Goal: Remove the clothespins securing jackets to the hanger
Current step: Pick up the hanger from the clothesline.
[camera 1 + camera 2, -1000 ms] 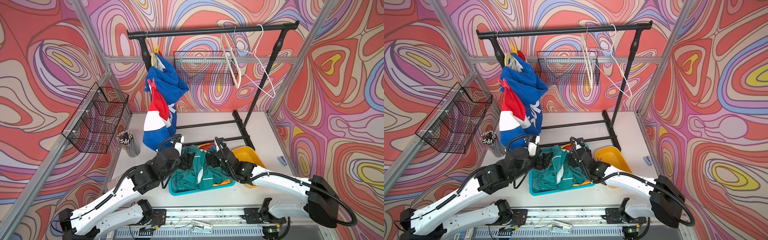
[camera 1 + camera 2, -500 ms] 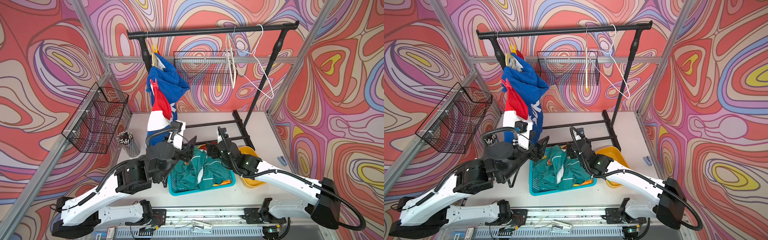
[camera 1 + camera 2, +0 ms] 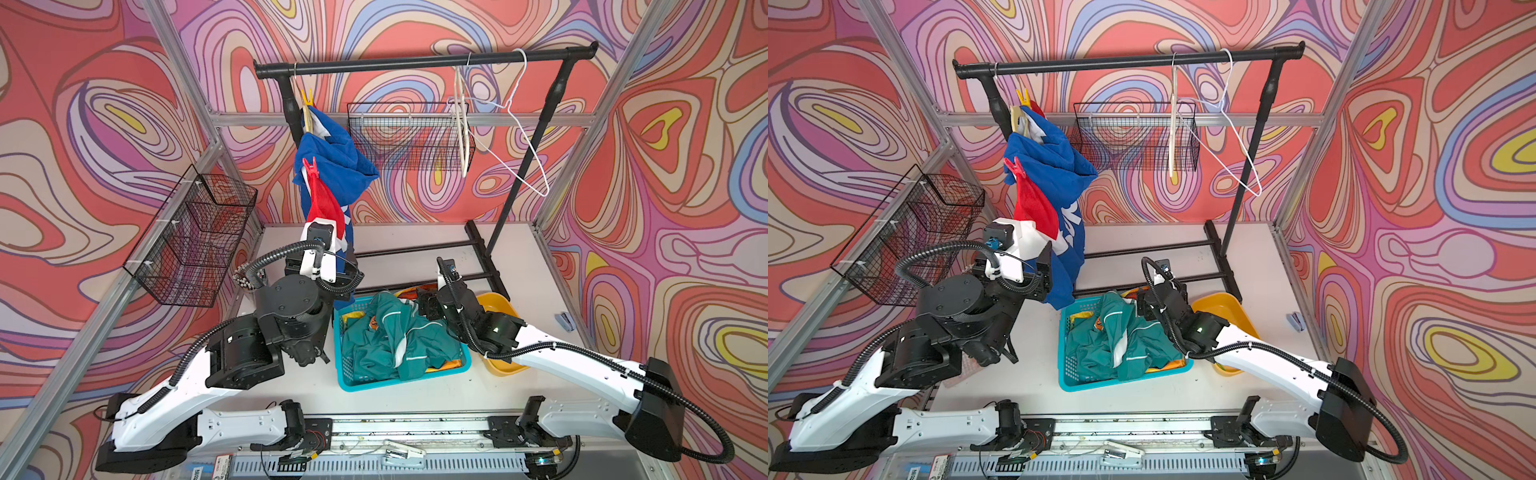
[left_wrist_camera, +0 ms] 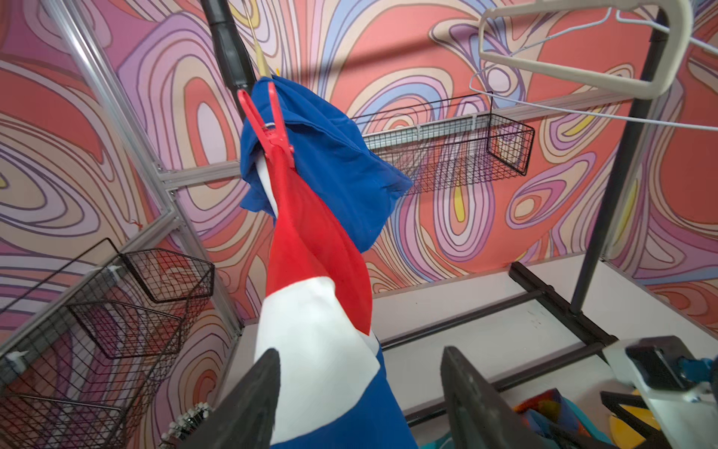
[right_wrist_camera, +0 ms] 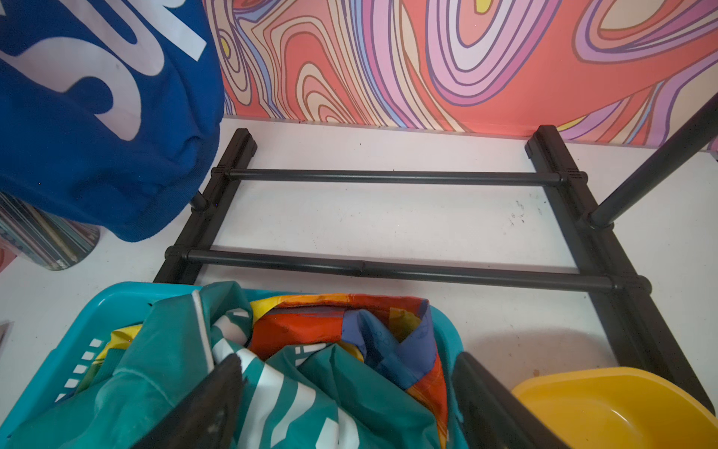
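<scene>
Left jaws well below red clothespin (image 4: pixel 272 128)

Both top views look down from six o'clock at the whole counter (image 3: pixel 415 237). Wrist views sit low and near, facing twelve; both share the rack base (image 5: pixel 388 177).

A red plastic clothespin (image 4: pixel 270 124) is clipped upright onto the bunched top of a blue fabric jacket with red and white bands (image 4: pixel 334 163). The jacket's twisted lower part hangs down between the black jaws of the left gripper (image 4: pixel 359 352), which stand wide apart over the white counter (image 4: pixel 466 307).
</scene>
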